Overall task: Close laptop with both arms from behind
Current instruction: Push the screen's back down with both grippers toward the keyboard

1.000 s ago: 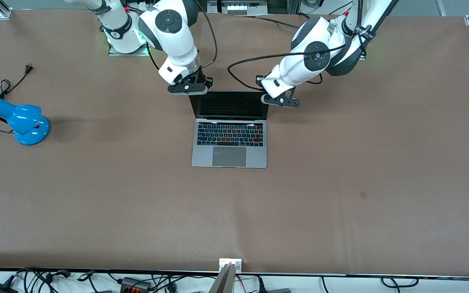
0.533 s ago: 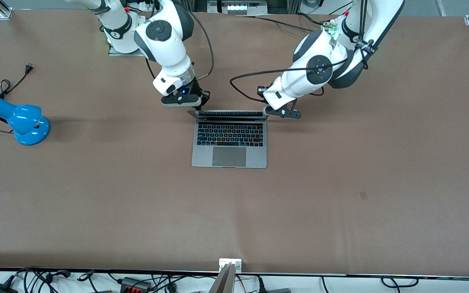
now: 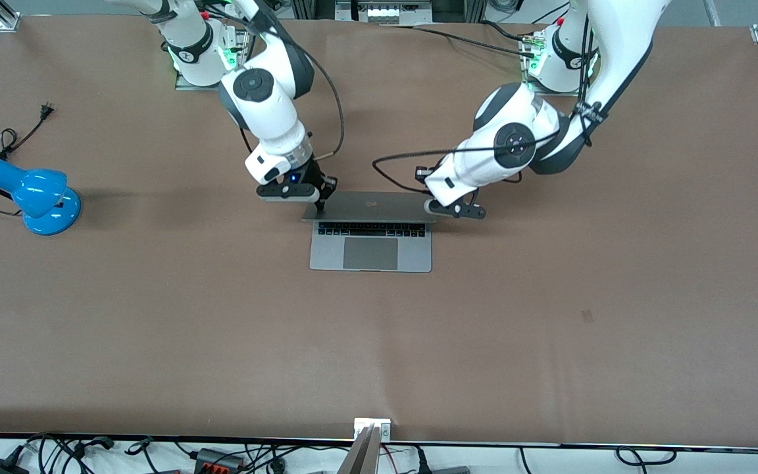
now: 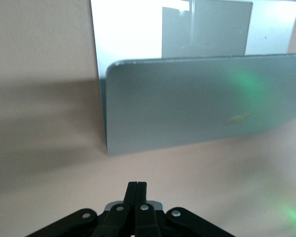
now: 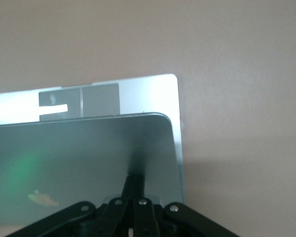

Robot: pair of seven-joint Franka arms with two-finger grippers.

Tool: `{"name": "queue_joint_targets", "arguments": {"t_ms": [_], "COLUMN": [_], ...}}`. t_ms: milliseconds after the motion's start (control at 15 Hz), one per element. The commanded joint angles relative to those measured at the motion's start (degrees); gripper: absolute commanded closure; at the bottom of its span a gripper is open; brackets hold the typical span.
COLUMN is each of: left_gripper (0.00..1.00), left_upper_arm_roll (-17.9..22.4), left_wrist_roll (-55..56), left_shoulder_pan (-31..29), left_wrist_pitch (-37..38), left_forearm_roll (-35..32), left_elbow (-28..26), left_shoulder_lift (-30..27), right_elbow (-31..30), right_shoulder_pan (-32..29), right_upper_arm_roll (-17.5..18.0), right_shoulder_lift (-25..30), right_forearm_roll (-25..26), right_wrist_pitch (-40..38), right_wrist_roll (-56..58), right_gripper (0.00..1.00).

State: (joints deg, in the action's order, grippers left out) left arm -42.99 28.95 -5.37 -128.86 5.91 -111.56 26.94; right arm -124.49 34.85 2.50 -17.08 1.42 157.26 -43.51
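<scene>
The silver-grey laptop stands mid-table, its lid [image 3: 369, 206] tipped well forward over the keyboard; the trackpad [image 3: 370, 253] and about two rows of keys still show. My right gripper [image 3: 320, 207] is shut and empty, its tip pressed on the lid's back near the corner toward the right arm's end. In the right wrist view the shut gripper [image 5: 134, 178] rests against the lid [image 5: 79, 153]. My left gripper [image 3: 433, 205] is shut and empty at the lid's other corner. In the left wrist view the gripper [image 4: 137, 184] sits just off the lid [image 4: 202, 98]; contact cannot be told.
A blue desk lamp [image 3: 30, 194] with a black cord and plug [image 3: 45, 110] lies toward the right arm's end of the table. Black cables hang from both arms above the laptop.
The lid has swung from tilted-back open, through upright, to tipped forward over the keyboard. Both grippers moved toward the front camera and down with it.
</scene>
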Motion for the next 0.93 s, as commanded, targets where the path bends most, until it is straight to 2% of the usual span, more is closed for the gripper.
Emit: {"name": "queue_joint_targets", "arguments": {"t_ms": [0,333,600,733,867], "left_gripper": [1.00,1.00,1.00,1.00,1.00], "left_upper_arm_roll": [0.10,0.89,6.51,8.53,10.64], "left_wrist_roll": [2.25,6.54,8.58,8.58,8.14], "left_shoulder_pan": [1.06,2.55,9.04,10.81,12.48], "left_wrist_pitch": [-0.07,-3.49,-3.59,-3.77,-3.85], "left_forearm_roll": [-4.15,-10.56,-12.59,-12.68,-12.86], "left_elbow": [4.42,8.81,13.64,15.23,16.28], "left_shoulder_lift": [5.21,12.42,15.42,16.73,17.70], "right_elbow": [5.30,9.17,10.32,10.32,10.32], "right_shoulder_pan": [-2.15,-2.07,-2.07,-2.07,-1.89], "right_upper_arm_roll": [0.23,0.23,0.14,0.14,0.23], "right_shoulder_lift": [-5.41,-10.68,-14.90,-17.19,-18.25], "right_forearm_roll": [2.70,3.14,3.67,3.67,3.67], "right_wrist_pitch": [0.94,1.03,4.71,9.01,10.08], "right_wrist_roll": [0.36,0.45,0.45,0.45,0.45], "right_gripper": [1.00,1.00,1.00,1.00,1.00]}}
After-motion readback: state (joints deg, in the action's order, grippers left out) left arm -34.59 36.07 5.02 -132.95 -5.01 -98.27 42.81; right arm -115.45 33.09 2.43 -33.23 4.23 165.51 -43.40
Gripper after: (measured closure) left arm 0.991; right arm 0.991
